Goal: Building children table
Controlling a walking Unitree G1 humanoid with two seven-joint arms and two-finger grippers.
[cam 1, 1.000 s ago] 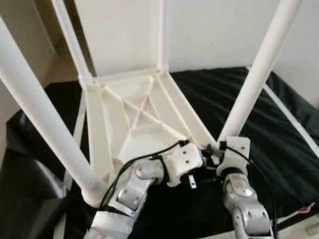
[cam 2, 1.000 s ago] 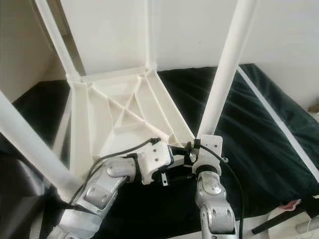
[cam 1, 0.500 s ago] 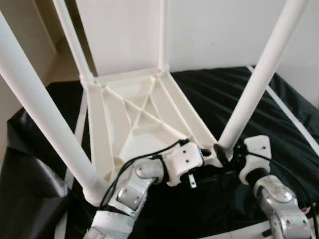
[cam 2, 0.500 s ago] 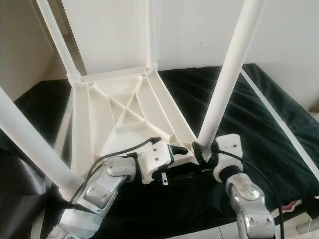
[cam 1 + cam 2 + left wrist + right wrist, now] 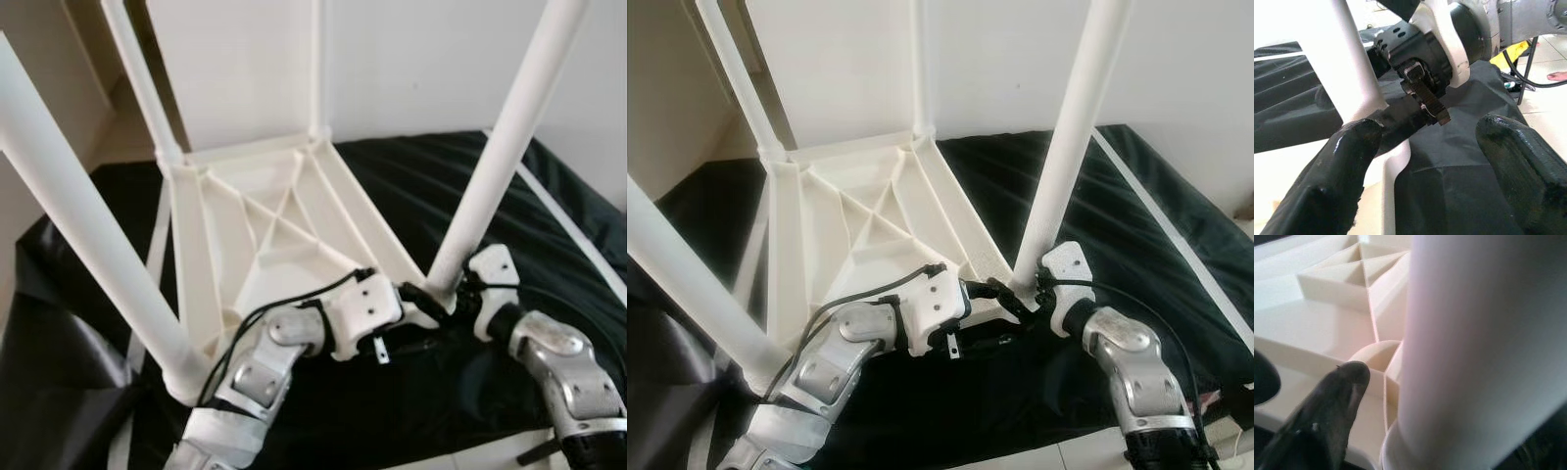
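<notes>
A white children's table (image 5: 211, 250) lies upside down on a black sheet, its four legs pointing up. My right gripper (image 5: 453, 291) is at the foot of the near right leg (image 5: 495, 166), open. One finger (image 5: 1344, 387) stands a little off the leg (image 5: 1474, 347), beside the corner socket. My left gripper (image 5: 413, 302) reaches in from the left to the same corner. It is open, its two fingers (image 5: 1342, 166) wide apart with nothing between them, looking at the right gripper's wrist (image 5: 1425, 54).
The near left leg (image 5: 88, 245) rises steeply by my left arm; two thinner far legs (image 5: 142, 83) stand against the white wall. The black sheet (image 5: 549, 225) spreads to the right. Tiled floor and a black stand (image 5: 1205, 460) lie at the lower right.
My right arm has swung from in front of the near right leg round to its right side, wrist turned, and come in at the leg's foot. The left arm has hardly moved.
</notes>
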